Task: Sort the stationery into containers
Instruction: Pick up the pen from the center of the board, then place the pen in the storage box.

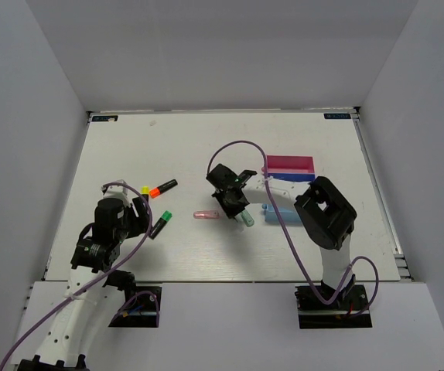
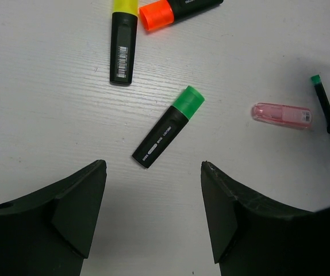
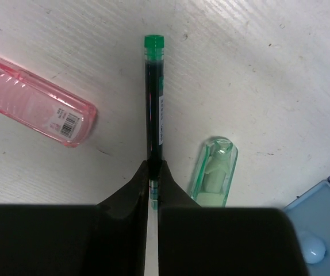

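Note:
My right gripper (image 3: pixel 153 172) is shut on a thin dark pen with a green cap (image 3: pixel 153 98), held just above the table; it also shows in the top view (image 1: pixel 233 202). A pink marker (image 3: pixel 35 98) lies left of it and a pale green marker (image 3: pixel 214 175) right of it. My left gripper (image 2: pixel 153 190) is open and empty, just short of a green-black marker (image 2: pixel 168 126). A yellow-black marker (image 2: pixel 123 43) and an orange-black marker (image 2: pixel 173 10) lie beyond. The joined trays stand at the right: magenta (image 1: pixel 289 165), dark blue (image 1: pixel 290 178), light blue (image 1: pixel 280 215).
The table's white walls close in at the back and sides. The right arm's purple cable (image 1: pixel 241 147) arcs over the middle of the table. The light blue tray's corner (image 3: pixel 320 230) lies close to the right of my right fingers.

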`<state>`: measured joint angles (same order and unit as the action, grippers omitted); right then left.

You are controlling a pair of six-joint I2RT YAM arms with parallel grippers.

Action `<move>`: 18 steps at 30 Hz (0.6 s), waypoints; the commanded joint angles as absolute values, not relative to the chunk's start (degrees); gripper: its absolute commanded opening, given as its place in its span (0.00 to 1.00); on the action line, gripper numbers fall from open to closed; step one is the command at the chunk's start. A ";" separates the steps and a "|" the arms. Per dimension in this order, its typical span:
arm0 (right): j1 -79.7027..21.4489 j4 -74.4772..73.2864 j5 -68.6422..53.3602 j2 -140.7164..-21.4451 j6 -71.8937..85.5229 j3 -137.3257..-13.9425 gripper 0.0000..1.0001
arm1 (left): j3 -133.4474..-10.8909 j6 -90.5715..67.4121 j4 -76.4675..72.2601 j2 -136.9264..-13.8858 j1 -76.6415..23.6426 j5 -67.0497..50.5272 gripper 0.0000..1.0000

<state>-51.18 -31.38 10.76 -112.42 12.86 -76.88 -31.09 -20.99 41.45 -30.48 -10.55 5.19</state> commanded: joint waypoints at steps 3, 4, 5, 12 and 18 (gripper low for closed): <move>-50.19 -33.04 13.55 -115.23 10.46 -73.21 0.00 | -30.41 -21.18 40.43 -29.62 -10.11 4.22 0.77; -50.19 -33.13 12.67 -114.88 10.11 -73.56 0.00 | -30.41 -21.27 40.17 -29.45 -10.11 4.22 0.77; -49.75 -33.05 9.18 -114.18 8.98 -73.83 0.00 | -30.41 -21.01 40.25 -29.62 -10.11 4.13 0.77; -48.61 -29.89 -2.98 -100.74 0.37 -76.72 0.00 | -30.32 -20.92 39.99 -29.88 -10.11 3.08 0.77; -46.33 -29.97 -0.28 -92.73 -7.18 -82.70 0.00 | -30.32 -21.00 39.99 -30.06 -10.11 2.90 0.77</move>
<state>-47.81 -31.44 -0.60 -96.75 -0.82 -78.26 -30.63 -21.02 40.93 -30.09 -10.46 3.75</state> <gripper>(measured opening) 0.035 0.769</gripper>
